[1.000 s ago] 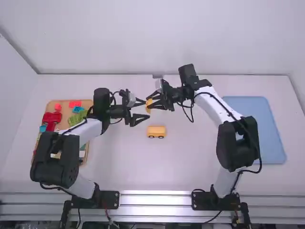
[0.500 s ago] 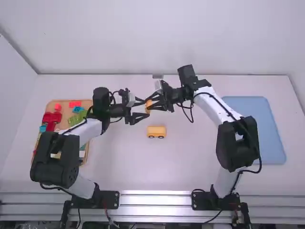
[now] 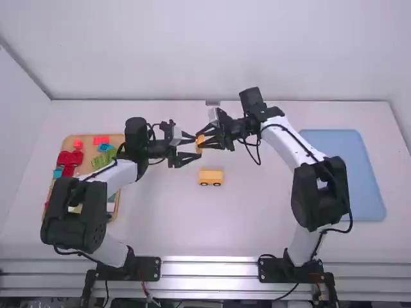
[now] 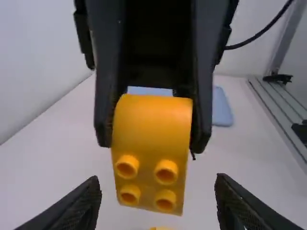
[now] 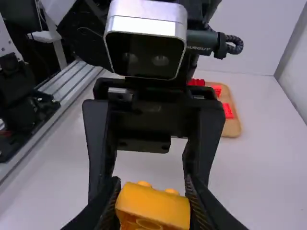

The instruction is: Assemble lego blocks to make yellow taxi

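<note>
Over the middle of the table, my right gripper [image 3: 204, 139] is shut on an orange-yellow block [image 3: 200, 142]. My left gripper [image 3: 187, 149] faces it from the left, its fingers spread. In the left wrist view the block [image 4: 152, 143] has a curved top and studs toward the camera, with my left gripper [image 4: 156, 206] open around empty space nearer the camera. The right wrist view has the block [image 5: 152, 206] clamped in my right gripper [image 5: 153, 208]. A yellow vehicle body [image 3: 210, 178] with dark wheels stands on the table below both grippers.
A wooden tray [image 3: 118, 212] of red, blue and green blocks is at the left, partly behind the left arm. A blue tray [image 3: 347, 167] lies at the right, beside the right arm.
My left gripper's fingers have closed in slightly but remain apart. The block and my right gripper have shifted very slightly left.
</note>
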Robot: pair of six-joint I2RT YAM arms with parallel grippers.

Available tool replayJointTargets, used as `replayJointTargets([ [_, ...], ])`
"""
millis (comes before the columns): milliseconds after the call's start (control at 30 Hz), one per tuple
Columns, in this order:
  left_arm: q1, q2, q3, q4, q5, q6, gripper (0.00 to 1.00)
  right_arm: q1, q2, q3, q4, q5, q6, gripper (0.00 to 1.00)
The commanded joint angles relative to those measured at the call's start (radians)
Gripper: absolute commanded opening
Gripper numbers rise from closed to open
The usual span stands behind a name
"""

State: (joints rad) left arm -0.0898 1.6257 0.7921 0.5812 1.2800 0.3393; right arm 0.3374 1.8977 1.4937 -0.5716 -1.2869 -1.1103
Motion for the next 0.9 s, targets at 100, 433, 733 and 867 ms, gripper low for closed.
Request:
replayJointTargets([
  [100, 0.004, 0.000, 0.012, 0.002, 0.040, 0.024, 0.59, 0.009, 0.006, -0.010, -0.038, -0.023, -0.055, 0.00],
  [433, 0.004, 0.000, 0.012, -0.001, 0.041, 0.017, 0.36, 0.011, 0.006, -0.010, -0.038, -0.026, -0.062, 0.00],
  [733, 0.004, 0.000, 0.012, 0.003, 0.073, 0.018, 0.20, 0.010, 0.006, -0.010, -0.034, -0.048, -0.069, 0.00],
  [867, 0.004, 0.000, 0.012, -0.006, 0.063, 0.017, 0.19, 0.010, 0.006, -0.010, -0.013, -0.044, -0.064, 0.43],
])
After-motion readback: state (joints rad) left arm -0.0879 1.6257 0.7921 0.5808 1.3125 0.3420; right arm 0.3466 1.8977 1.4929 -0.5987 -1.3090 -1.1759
